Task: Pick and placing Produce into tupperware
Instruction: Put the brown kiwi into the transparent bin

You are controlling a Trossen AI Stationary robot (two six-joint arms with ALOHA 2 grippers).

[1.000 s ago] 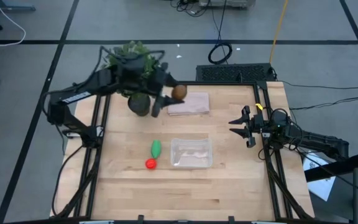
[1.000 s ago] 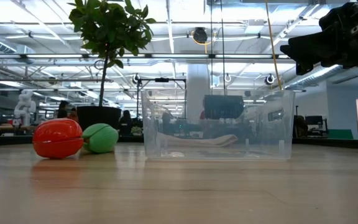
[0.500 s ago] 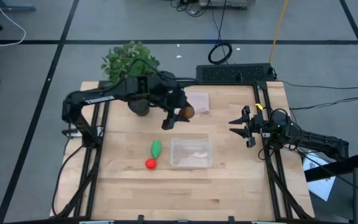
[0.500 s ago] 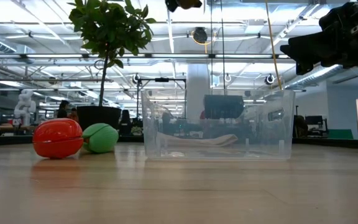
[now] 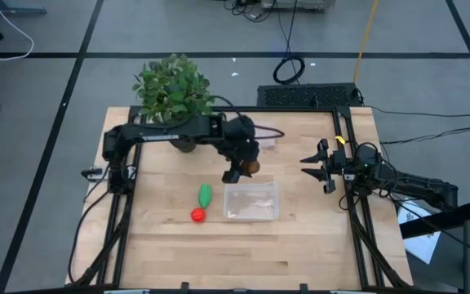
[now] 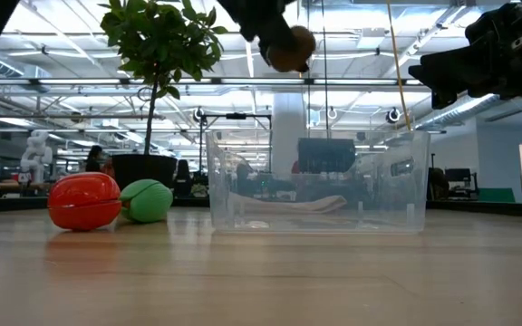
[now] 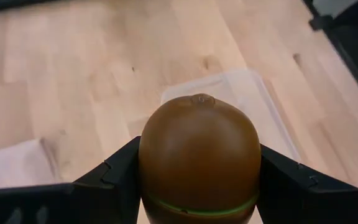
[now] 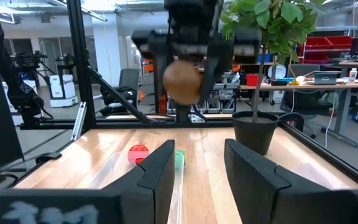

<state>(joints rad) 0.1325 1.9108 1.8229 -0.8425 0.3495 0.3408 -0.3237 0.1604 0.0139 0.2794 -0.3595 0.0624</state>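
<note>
My left gripper [image 5: 248, 167] is shut on the brown oval kiwi [image 7: 197, 155], in the air just beyond the middle of the clear tupperware's far edge. In the low view the kiwi [image 6: 290, 50] is well above the tupperware's rim [image 6: 315, 134]. The green piece [image 5: 206, 194] and the red piece [image 5: 197, 215] lie on the table left of the tupperware. My right gripper [image 5: 307, 163] waits open and empty near the table's right edge. My left gripper pinches the kiwi by its two opposite sides [image 7: 149, 168], one dark finger [image 7: 110, 177] on each side. The fingers come from above, slanting down toward the tupperware. The kiwi is lifted clear of the table, one end pointing away from the gripper.
A pinkish folded cloth [image 5: 263, 135] lies at the far side, partly under the left arm. A potted plant [image 5: 172, 86] stands at the far left corner. Black frame rails run along the table's left and right edges. Bare wood lies near the front edge.
My left gripper has carried the kiwi from above the far edge by the plant toward the table's near and right side, over the pink cloth to the middle of the tupperware's far edge. It has also come down, entering the low view from above.
</note>
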